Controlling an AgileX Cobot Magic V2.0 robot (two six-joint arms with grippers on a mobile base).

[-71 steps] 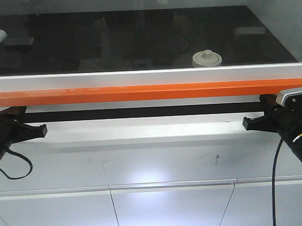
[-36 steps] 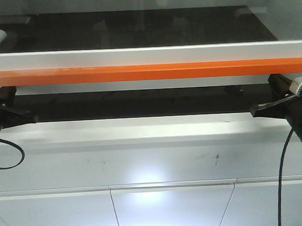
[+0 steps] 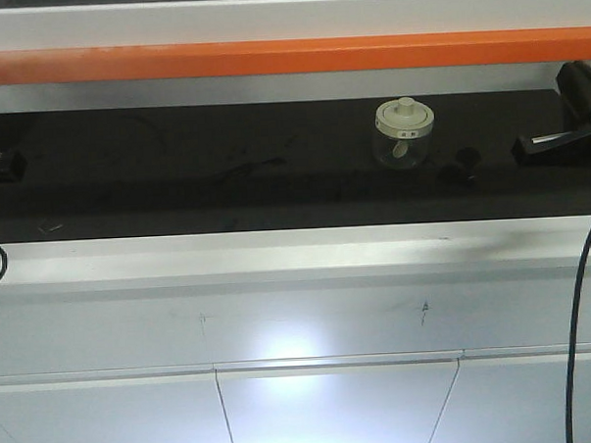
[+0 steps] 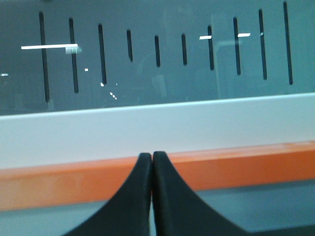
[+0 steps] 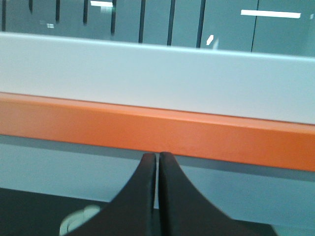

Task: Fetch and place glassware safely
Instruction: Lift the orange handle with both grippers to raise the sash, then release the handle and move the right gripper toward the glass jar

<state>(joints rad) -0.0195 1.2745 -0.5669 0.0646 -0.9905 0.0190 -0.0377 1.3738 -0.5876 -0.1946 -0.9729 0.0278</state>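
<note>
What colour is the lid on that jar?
The lid is cream-white, atop the clear jar; the front-facing view shows it best.

Orange-edged sash (image 3: pixel 269 56) above a black worktop (image 3: pixel 177 197).

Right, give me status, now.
Left gripper shut, right gripper shut, both empty. Lidded glass jar upright on black surface, untouched. Small dark object beside it, right side.

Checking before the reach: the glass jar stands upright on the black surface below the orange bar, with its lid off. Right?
Not quite: its lid is on. The front-facing view shows the glass jar upright on the black surface below the orange bar, capped.
</note>
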